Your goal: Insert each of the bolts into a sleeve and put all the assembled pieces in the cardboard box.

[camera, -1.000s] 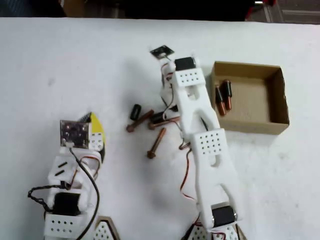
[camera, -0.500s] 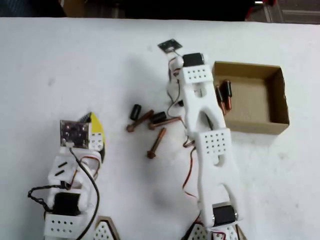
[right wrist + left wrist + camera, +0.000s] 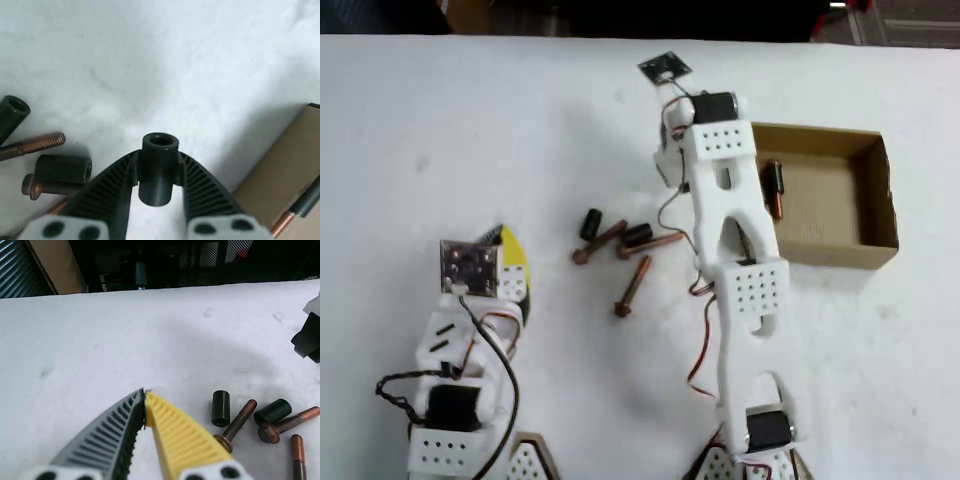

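My right gripper [image 3: 159, 161] is shut on an upright black sleeve [image 3: 159, 170], held above the table beside the cardboard box [image 3: 840, 245]. The right arm [image 3: 725, 190] stretches from the near edge up along the box's left wall. Two copper bolts with black sleeves on them lie inside the box. Two loose sleeves [image 3: 590, 223] [image 3: 637, 235] and three copper bolts [image 3: 600, 243] [image 3: 658, 242] [image 3: 632, 287] lie mid-table. My left gripper [image 3: 144, 396] is shut on nothing, resting at the near left, left of the loose parts.
The box's corner [image 3: 295, 160] stands close beside the held sleeve. The left arm's body [image 3: 460, 380] fills the near-left corner. Bare white tabletop [image 3: 470, 120] spreads across the far left.
The right arm has swung away from the loose parts and toward the box, carrying the sleeve. It now covers part of the box's left side. The left arm has stayed still.
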